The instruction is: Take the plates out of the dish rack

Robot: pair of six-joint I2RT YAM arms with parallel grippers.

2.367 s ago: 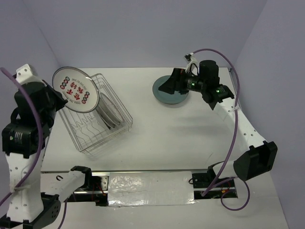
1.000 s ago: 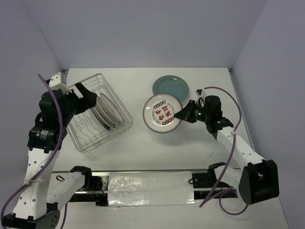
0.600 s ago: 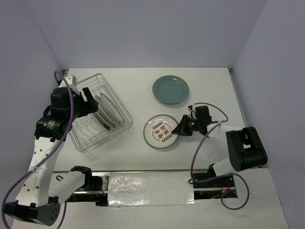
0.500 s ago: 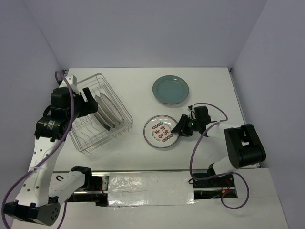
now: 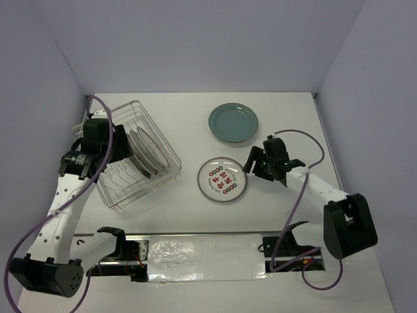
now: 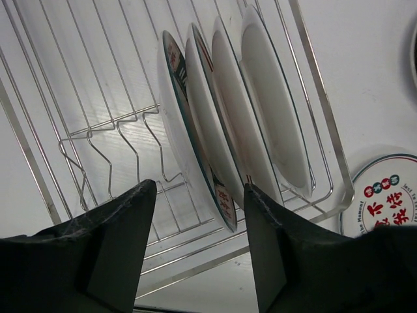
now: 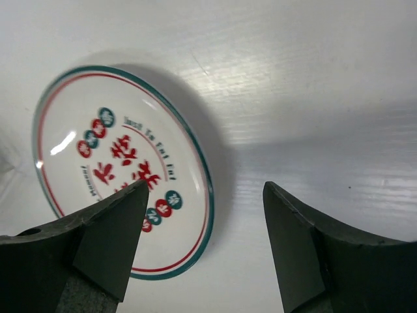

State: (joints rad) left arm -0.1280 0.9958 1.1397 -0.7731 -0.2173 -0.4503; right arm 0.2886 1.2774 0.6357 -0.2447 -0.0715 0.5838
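Standing on edge between the prongs of the square silver wire dish rack (image 5: 124,179) are four round plates (image 6: 260,117), packed close along its right side. The left gripper (image 6: 199,188) hangs over them with its jaws spread wide and nothing held; in the left wrist view the two leftmost plates fall within the gap. On the white table (image 5: 182,117) a white plate with red centre marks (image 5: 223,179) lies flat. The right gripper (image 7: 205,186) sits just beside that plate's right rim, jaws released and parted, gripping nothing. A plain grey-teal plate (image 5: 233,122) lies flat farther back, apart from both.
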